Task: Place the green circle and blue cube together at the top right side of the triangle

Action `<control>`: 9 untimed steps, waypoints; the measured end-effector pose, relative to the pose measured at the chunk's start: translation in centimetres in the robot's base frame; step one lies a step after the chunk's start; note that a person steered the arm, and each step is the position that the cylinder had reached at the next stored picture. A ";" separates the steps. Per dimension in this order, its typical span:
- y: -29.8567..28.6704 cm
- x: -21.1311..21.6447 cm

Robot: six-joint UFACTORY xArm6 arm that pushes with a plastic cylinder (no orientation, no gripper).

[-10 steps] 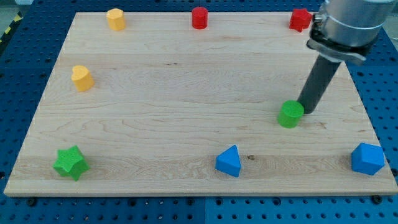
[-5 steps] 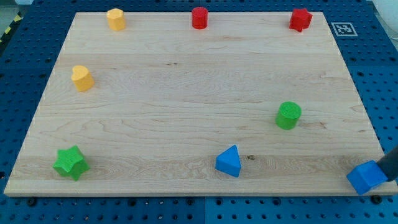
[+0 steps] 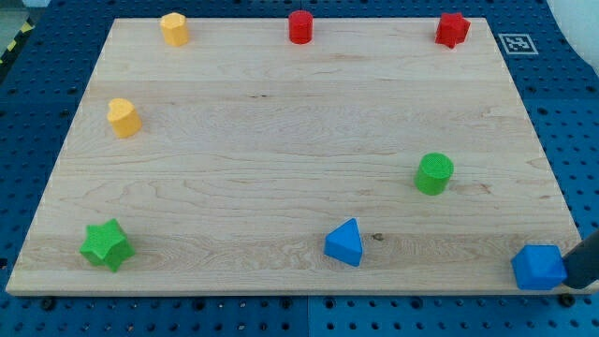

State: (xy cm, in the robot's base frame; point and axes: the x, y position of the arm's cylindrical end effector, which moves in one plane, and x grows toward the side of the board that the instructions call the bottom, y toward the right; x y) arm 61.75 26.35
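The green circle stands right of the board's middle. The blue triangle sits near the bottom edge, down and left of the circle. The blue cube sits at the board's bottom right corner. My rod enters at the view's right edge, and my tip rests against the cube's right side, just off the board.
A green star sits at the bottom left. A yellow block is at the left and another yellow block at the top left. A red cylinder and a red block stand along the top edge of the wooden board.
The rod left the green circle and went to the bottom right corner. It has pushed the blue cube a little to the left and down.
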 end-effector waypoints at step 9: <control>-15.3 0.1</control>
State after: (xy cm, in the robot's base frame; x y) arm 61.85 11.05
